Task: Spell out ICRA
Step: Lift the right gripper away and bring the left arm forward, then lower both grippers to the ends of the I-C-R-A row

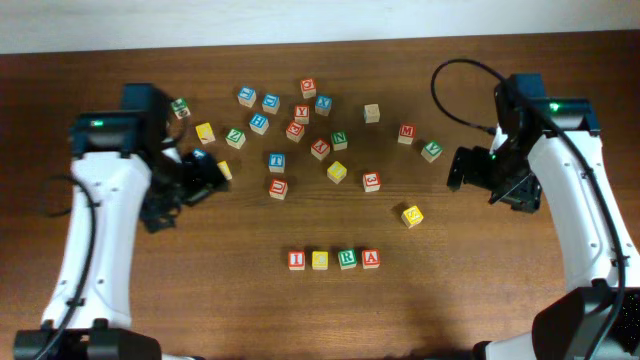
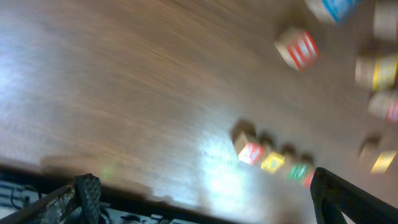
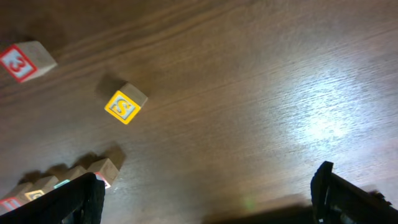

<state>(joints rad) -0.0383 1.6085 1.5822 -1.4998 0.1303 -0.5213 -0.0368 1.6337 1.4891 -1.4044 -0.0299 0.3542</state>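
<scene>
Already the four letter cubes are sitting in a row on the table (image 1: 450,310), near its front edge: the red I cube (image 1: 296,260), the yellow C cube (image 1: 320,260), the green R cube (image 1: 347,259) and the red A cube (image 1: 371,258), each with a clear gap to the next. The left gripper (image 2: 205,199) is hanging over bare wood with its fingers spread wide and nothing between them. Its wrist view is coming through blurred, with the row showing as a smear of colour ahead of the fingers. The right gripper (image 3: 208,199) is likewise gaping wide and holding nothing, well to the right of the row. A yellow cube (image 3: 124,106) is lying alone between that gripper and the row, and the red cube marked 3 (image 3: 22,62) is resting farther back.
</scene>
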